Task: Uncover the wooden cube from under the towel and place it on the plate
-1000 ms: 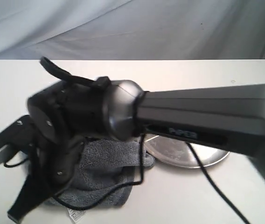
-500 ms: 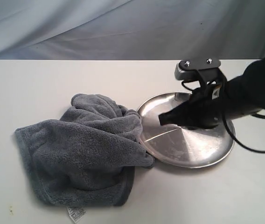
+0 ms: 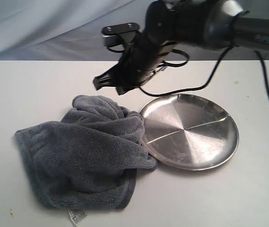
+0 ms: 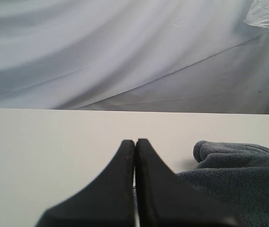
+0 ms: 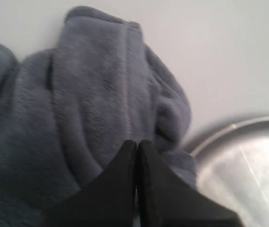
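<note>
The soft, limp towel (image 3: 85,161) lies toward the desk's near-left corner against the plate (image 3: 196,137), presumably covering the wooden cube; its raised fold near the clenched, empty right gripper (image 3: 103,82) looks easiest to pinch.

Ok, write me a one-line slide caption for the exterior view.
Right gripper, shut, hovers above the bunched grey towel lying against the bare steel plate; no cube in sight.

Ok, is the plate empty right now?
Empty: the plate shows only bare reflective steel; the towel lies bunched beside it.
</note>
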Motion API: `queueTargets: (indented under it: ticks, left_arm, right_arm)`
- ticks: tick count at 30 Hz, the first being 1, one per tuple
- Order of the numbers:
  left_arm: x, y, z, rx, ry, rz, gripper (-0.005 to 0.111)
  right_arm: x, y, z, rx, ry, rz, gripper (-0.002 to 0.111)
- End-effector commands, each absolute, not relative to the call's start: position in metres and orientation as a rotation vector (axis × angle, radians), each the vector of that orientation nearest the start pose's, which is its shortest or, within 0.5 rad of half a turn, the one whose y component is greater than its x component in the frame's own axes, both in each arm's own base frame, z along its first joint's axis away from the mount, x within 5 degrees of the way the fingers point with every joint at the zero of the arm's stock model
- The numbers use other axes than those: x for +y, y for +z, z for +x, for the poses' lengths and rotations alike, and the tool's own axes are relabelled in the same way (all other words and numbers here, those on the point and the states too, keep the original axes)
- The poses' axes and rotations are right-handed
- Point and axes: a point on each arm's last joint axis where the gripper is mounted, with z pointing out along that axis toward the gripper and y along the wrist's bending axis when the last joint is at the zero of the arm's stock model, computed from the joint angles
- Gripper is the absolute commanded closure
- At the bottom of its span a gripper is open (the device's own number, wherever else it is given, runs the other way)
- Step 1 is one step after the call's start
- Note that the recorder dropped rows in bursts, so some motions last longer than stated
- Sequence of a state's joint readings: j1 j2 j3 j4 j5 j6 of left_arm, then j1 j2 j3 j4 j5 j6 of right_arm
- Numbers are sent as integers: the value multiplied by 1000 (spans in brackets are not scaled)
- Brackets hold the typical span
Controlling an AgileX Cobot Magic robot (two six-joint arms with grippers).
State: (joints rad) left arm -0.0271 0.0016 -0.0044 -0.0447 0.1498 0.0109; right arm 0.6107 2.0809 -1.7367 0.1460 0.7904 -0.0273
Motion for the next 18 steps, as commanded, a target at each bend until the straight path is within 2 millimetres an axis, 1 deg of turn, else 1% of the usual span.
queueTargets:
  ticks: [1, 4, 8, 13, 15, 16, 17, 18]
  left_arm:
    - [-2, 200, 56, 1629, -52, 0, 105]
    - [-2, 200, 56, 1629, -52, 0, 105]
    - [-2, 200, 56, 1629, -52, 0, 105]
    - [-2, 200, 56, 1629, -54, -1, 105]
    - [-2, 200, 56, 1629, -54, -1, 105]
    - [-2, 200, 56, 1629, -54, -1, 105]
    - [-2, 200, 56, 1629, -54, -1, 105]
    - [-2, 200, 56, 1629, -54, -1, 105]
  right_arm:
    - [326, 229, 361, 2496, 397, -902, 108]
    - [354, 221, 345, 2464, 412, -1007, 108]
    - [381, 219, 312, 2420, 381, -1179, 108]
    - [399, 217, 270, 2424, 296, -1410, 108]
    - [403, 210, 251, 2435, 270, -1504, 108]
    - [405, 205, 239, 2435, 260, -1558, 108]
    - [405, 202, 231, 2427, 255, -1591, 108]
    - [403, 195, 222, 2425, 240, -1638, 108]
